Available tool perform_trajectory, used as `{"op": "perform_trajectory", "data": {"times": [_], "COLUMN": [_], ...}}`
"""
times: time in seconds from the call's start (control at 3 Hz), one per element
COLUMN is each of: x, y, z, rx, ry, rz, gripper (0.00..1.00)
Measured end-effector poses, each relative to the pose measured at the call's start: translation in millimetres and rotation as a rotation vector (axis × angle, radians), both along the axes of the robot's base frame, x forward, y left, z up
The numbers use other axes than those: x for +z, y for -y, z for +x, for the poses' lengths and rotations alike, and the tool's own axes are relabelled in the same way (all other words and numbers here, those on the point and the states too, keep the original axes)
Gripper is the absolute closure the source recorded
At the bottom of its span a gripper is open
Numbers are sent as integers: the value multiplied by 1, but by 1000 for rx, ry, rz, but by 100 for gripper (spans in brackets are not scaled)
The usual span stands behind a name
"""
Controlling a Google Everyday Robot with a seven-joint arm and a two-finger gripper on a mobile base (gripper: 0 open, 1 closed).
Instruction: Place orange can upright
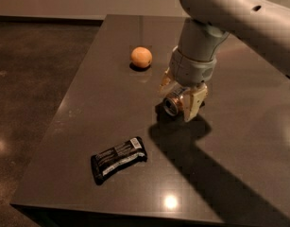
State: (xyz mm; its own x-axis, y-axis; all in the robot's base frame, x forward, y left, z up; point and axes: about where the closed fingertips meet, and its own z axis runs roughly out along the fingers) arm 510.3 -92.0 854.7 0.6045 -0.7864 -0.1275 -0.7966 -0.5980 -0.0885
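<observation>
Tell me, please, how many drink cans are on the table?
1. The orange can lies on its side near the middle of the table, right at the hand, which reaches down over it. The arm could hide something behind it.

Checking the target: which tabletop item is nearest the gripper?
The orange can, on its side, with the gripper closing around it; the orange fruit and black wrapper lie well apart.
</observation>
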Motion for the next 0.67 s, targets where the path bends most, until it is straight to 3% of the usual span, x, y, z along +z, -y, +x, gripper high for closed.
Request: {"op": "perform_trajectory", "data": {"times": [0.67], "x": [12], "y": [-4], "z": [-1], "rx": [-27], "ry": [8], "rz": [44], "gripper": [83]}}
